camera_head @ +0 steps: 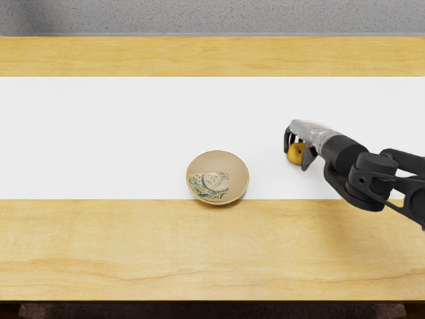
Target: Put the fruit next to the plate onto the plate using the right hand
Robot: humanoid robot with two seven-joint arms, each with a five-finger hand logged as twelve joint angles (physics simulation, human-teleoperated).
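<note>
A small beige plate (218, 177) with a patterned inside and a golden rim sits on the white runner near its front edge. To its right lies a small yellow-orange fruit (295, 153). My right hand (296, 150) reaches in from the right edge and its dark fingers (289, 141) curl around the fruit, which shows only partly between them. The fruit is still low at the runner's surface, apart from the plate. No left arm shows.
A white runner (133, 133) crosses the wooden table (199, 246) from left to right. Wooden strips lie in front of and behind it. A grey wall runs along the back.
</note>
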